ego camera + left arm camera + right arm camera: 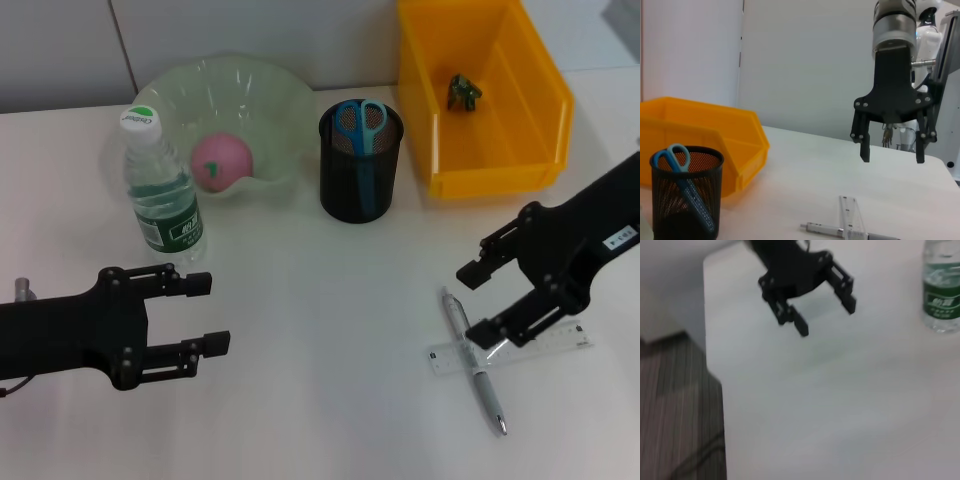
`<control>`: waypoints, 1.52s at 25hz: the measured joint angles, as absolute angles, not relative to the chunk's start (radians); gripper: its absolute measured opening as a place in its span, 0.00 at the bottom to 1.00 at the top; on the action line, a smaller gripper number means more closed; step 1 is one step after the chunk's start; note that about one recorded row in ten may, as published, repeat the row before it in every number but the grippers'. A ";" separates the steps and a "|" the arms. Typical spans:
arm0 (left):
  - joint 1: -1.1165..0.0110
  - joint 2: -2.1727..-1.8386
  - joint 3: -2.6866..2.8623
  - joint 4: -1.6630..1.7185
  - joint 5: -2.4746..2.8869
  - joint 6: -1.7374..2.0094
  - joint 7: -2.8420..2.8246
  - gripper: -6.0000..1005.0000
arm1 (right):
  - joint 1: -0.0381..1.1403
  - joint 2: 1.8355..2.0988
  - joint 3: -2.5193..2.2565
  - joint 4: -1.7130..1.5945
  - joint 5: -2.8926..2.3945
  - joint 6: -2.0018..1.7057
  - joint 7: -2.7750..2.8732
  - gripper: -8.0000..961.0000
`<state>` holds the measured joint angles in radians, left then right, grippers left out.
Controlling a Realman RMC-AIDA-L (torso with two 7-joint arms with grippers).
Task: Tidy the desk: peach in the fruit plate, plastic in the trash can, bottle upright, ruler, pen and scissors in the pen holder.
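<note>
Pen (478, 367) and ruler (510, 351) remain, so our right gripper (480, 302) hovers spread above them, needing to descend; left gripper (205, 314) waits spread.

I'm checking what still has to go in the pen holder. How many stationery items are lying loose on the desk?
2. The pen lies on the desk under the open right gripper, crossing the clear ruler. The scissors already stand in the pen holder.

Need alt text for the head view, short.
The open right gripper hovers above a pen crossed over a ruler on the white desk. Behind: upright bottle, peach in the fruit plate, scissors in the pen holder; left gripper open.
</note>
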<state>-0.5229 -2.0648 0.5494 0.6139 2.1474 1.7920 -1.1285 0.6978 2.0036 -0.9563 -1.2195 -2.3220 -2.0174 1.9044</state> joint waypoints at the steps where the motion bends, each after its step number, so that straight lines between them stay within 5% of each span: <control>1: -0.520 -2.065 0.549 0.613 2.147 1.791 -1.129 0.70 | 0.706 2.003 -0.976 -1.223 -2.332 -2.017 1.900 0.76; 7: -0.514 -2.065 0.564 0.612 2.158 1.784 -1.132 0.70 | 0.764 2.016 -1.100 -1.242 -2.448 -2.009 1.881 0.75; 12: -0.514 -2.066 0.563 0.612 2.152 1.781 -1.150 0.70 | 0.787 2.058 -1.180 -1.258 -2.546 -1.938 1.811 0.74; 38: -0.522 -2.066 0.563 0.613 2.147 1.779 -1.191 0.70 | 0.829 2.078 -1.418 -1.051 -2.601 -1.719 1.768 0.69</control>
<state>-0.5221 -2.0661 0.5626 0.6130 2.1466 1.7793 -1.1906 0.8291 2.0783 -1.4183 -1.0505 -2.6012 -1.7191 1.7682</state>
